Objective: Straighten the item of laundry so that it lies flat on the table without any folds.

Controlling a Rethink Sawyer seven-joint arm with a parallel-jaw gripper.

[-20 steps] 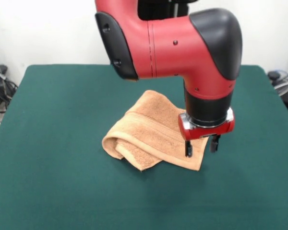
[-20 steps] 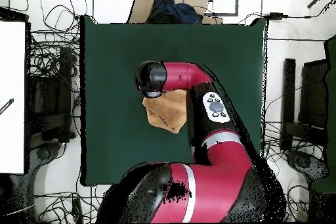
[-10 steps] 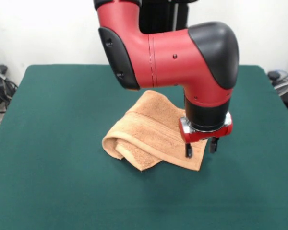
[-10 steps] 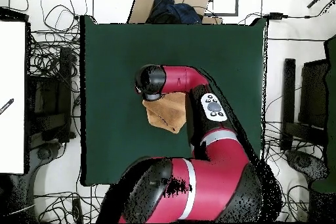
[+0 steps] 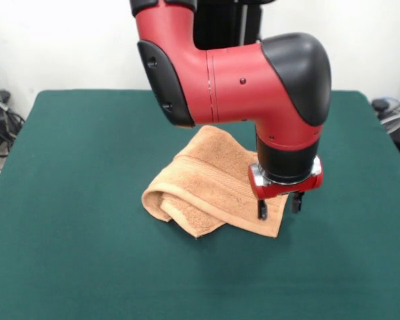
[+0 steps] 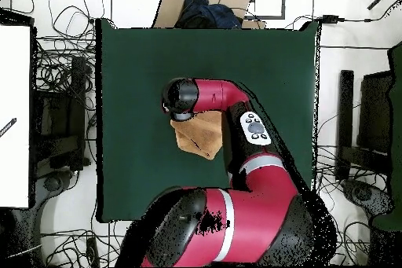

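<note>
Barely anything has shifted over the last second: the jaws (image 5: 279,206) have only crept slightly and hang open and empty over the towel's (image 5: 210,181) front right corner, so no straightening has begun. The towel lies mid-counter (image 5: 73,253), folded over itself with a rolled left edge.

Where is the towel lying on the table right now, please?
In the front view, the towel lies folded near the middle of the table, with the open tool over its right corner.
</note>
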